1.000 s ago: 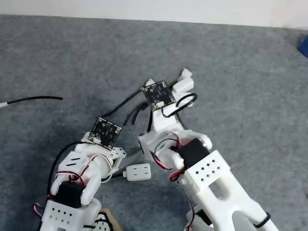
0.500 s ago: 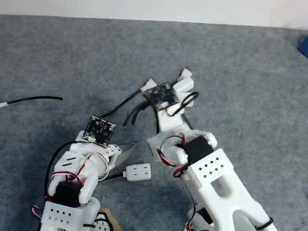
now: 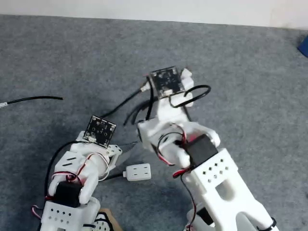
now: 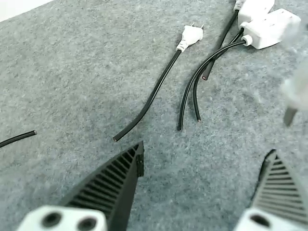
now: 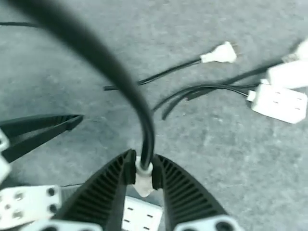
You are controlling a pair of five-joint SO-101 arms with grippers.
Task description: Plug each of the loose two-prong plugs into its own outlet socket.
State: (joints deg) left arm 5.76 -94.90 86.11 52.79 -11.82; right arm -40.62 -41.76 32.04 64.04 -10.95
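Over the last second the right arm's wrist is carried farther from the outlet socket [image 3: 137, 172], and the left arm is held still. This is judged a re-aiming, with nothing seated yet. The right gripper [image 5: 143, 161] is pinched onto a white plug [image 5: 143, 183], held just beyond the outlet socket with its black cord [image 5: 106, 63] arcing upward. The left gripper [image 4: 206, 149] is spread wide and holds nothing. A second loose plug [image 4: 190, 34] is left lying well beyond the outlet socket.
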